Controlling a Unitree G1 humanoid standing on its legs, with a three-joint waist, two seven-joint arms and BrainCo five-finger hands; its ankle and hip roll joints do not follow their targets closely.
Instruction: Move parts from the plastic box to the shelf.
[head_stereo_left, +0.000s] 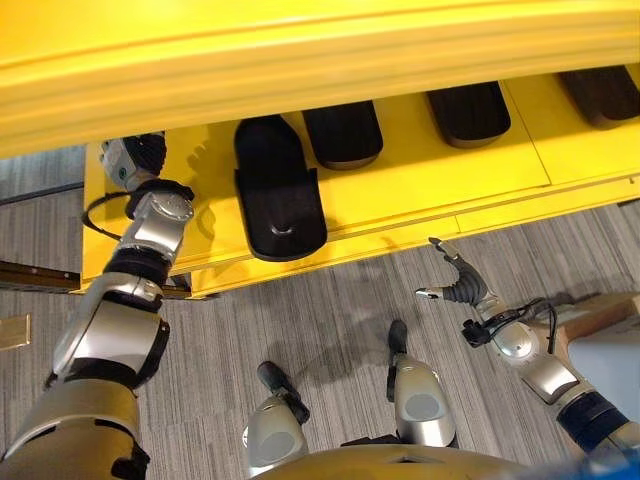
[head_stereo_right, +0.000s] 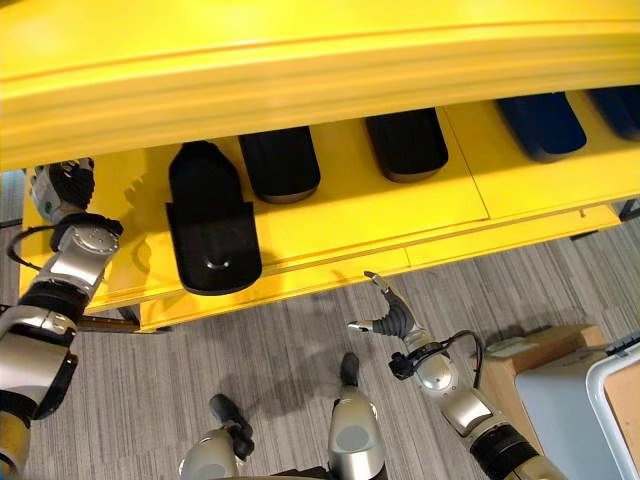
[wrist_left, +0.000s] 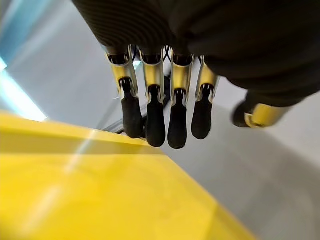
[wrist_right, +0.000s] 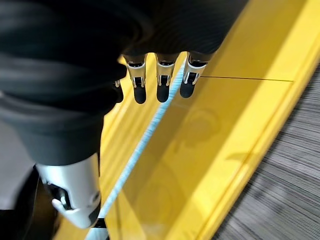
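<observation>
The yellow shelf (head_stereo_left: 420, 180) carries several black parts in a row. The largest part (head_stereo_left: 278, 195) lies nearest its front edge, with others (head_stereo_left: 343, 133) (head_stereo_left: 470, 112) further back under the upper tier (head_stereo_left: 300, 60). My left hand (head_stereo_left: 135, 160) is over the shelf's left end, beside the large part and apart from it. Its fingers (wrist_left: 165, 120) point sideways above the yellow surface and hold nothing. My right hand (head_stereo_left: 455, 280) hovers over the floor just in front of the shelf's front edge. It is open and empty, with its fingers (wrist_right: 161, 90) pointing at the shelf.
A cardboard box (head_stereo_right: 540, 350) and a grey bin with a white rim (head_stereo_right: 600, 400) stand on the floor at the lower right. Grey carpet (head_stereo_left: 330, 310) runs along the shelf's front. The upper tier overhangs the back of the shelf.
</observation>
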